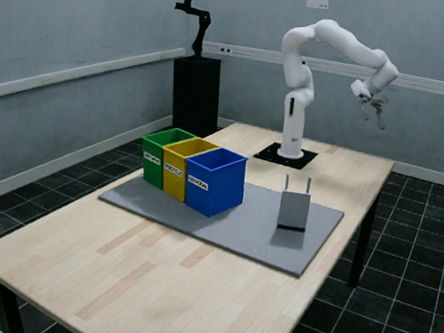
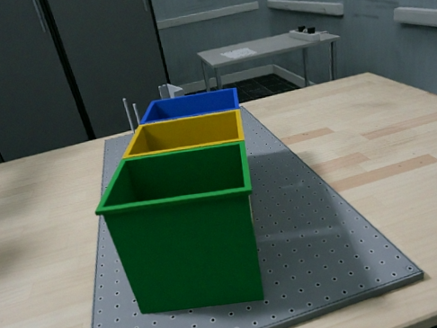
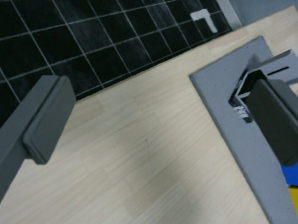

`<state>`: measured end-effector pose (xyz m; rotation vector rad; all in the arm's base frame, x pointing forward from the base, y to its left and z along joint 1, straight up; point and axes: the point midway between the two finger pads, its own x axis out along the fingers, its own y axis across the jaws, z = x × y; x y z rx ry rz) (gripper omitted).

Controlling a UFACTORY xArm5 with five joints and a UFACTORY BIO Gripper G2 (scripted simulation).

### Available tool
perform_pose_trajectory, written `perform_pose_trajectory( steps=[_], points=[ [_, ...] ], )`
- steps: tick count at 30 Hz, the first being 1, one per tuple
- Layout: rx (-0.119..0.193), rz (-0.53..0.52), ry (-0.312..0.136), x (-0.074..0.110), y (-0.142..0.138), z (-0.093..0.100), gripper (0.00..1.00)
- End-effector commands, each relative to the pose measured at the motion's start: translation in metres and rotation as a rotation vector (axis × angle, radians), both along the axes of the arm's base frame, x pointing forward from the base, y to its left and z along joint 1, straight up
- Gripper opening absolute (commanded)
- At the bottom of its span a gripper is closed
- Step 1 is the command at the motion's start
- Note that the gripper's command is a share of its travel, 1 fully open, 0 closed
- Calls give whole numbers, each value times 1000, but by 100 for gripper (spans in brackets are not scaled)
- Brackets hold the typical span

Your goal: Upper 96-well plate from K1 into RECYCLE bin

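My gripper [image 1: 374, 123] [image 3: 162, 121] is open, its fingers apart with nothing between them. It hangs high in the air on the robot base's side of the rack. The stack rack K1 [image 1: 295, 205] [image 2: 172, 92] stands upright, and also shows at the right of the wrist view [image 3: 283, 71], partly behind a finger. Something dark shows low in it; I cannot tell the two plates apart. The yellow bin [image 1: 175, 188] [image 2: 186, 134] [image 3: 294, 197] labelled RECYCLE stands upright between the green bin [image 1: 152, 175] [image 2: 196, 255] and the blue bin [image 1: 222, 193] [image 2: 196, 106], both upright.
The bins and rack stand on a grey board [image 1: 252, 239] [image 2: 291, 253] [image 3: 220, 95] on the wooden table [image 1: 184, 291]. The bins stand close together in a row. The blue bin is nearest the rack, with a gap between them. Two thin posts rise from the rack.
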<state>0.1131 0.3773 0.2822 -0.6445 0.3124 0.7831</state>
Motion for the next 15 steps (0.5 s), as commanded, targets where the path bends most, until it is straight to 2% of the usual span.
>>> perform_pose_trajectory(
  steps=[1, 4, 6, 10, 14, 15],
  points=[
    [50, -48, 20, 22, 1, -3, 37],
    [50, -48, 20, 26, 1, -3, 37],
    [89, -100, 36, 36, 0, -5, 37],
    [92, -103, 37, 56, -1, -7, 37],
    [92, -103, 37, 56, -1, -7, 37],
    [112, -129, 42, 61, -2, -8, 37]
  ],
)
